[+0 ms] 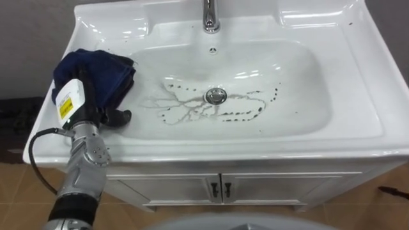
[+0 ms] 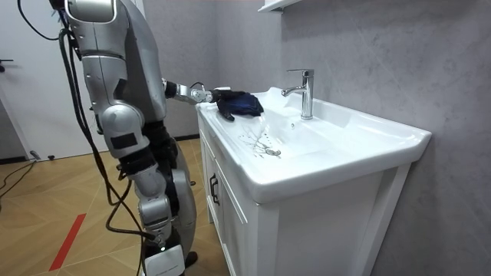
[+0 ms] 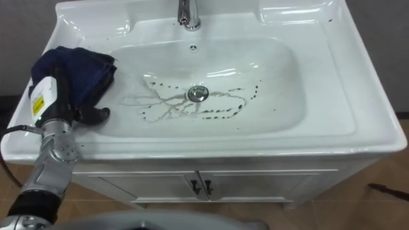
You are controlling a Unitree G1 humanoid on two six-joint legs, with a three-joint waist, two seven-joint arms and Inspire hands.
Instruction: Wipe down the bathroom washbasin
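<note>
The robot stands directly in front of a white basin mounted on a white cabinet, on a wooden floor. The left arm reaches forward from the lower left, and the left hand rests at the basin's left rim. The hand is in contact with a dark blue cloth. The cloth lies bunched on the left rim, with its right edge hanging over the slope of the bowl. Whether the hand grips the cloth or only presses down on it cannot be told, since the dark hand merges with the folds. Inside the bowl, thin dark streaks and rows of dots spread from the cloth side across the bottom, around the metal drain and on to its right. A chrome faucet stands upright at the rear centre of the basin. Two dark handles sit side by side where the cabinet doors meet.
</note>
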